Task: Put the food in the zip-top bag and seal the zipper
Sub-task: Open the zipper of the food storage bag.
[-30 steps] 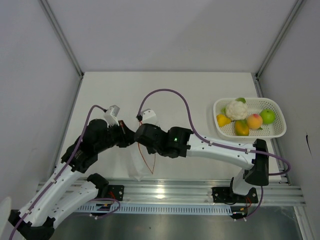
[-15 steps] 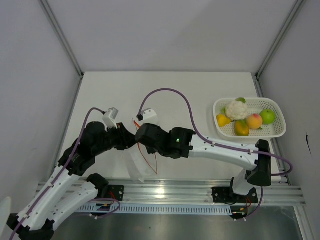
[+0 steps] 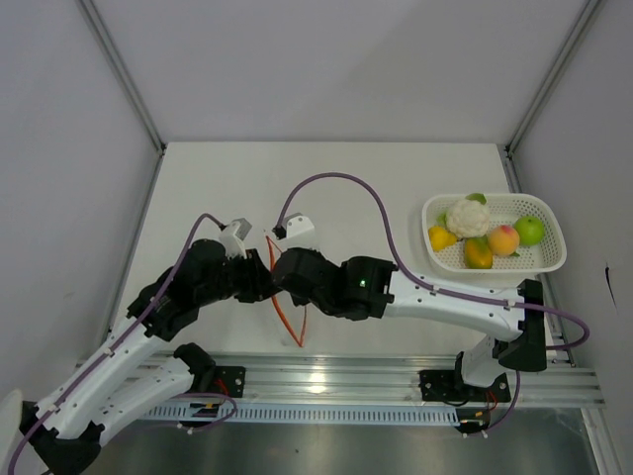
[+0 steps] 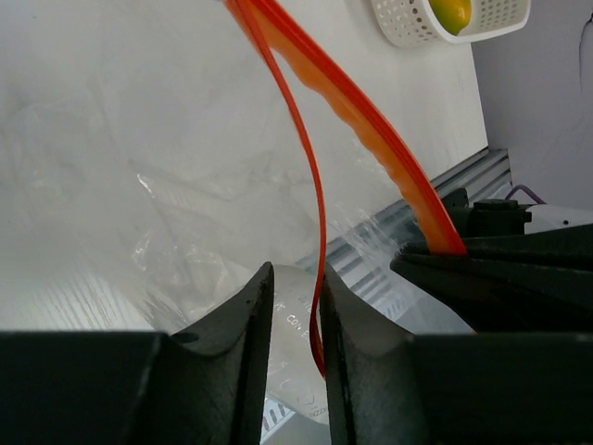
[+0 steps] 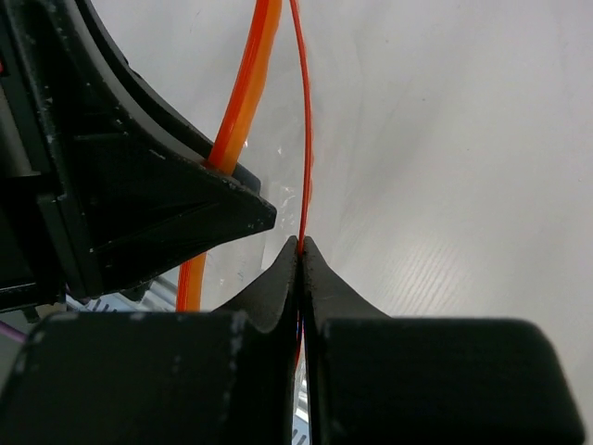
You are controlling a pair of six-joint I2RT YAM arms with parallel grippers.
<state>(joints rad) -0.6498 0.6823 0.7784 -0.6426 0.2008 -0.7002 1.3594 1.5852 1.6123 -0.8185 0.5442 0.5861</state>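
Pinch of closed right gripper (image 5: pixel 299 243) on thin zipper (image 4: pixel 371 134) edge; left gripper (image 4: pixel 296 287) slightly parted, zipper edge between fingers. Faint unreadable print on zip-top bag (image 4: pixel 139 185) beneath both. Well right: food (image 3: pixel 485 239) in basket (image 3: pixel 550 259).

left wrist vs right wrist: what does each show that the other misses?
Left wrist only: a corner of the white basket with a yellow fruit, the rail, and the left pincer slightly open around one lip of the zipper. Right wrist only: the right pincer shut on the other lip. Both: the two orange-red lips spread apart and the clear zip-top bag.
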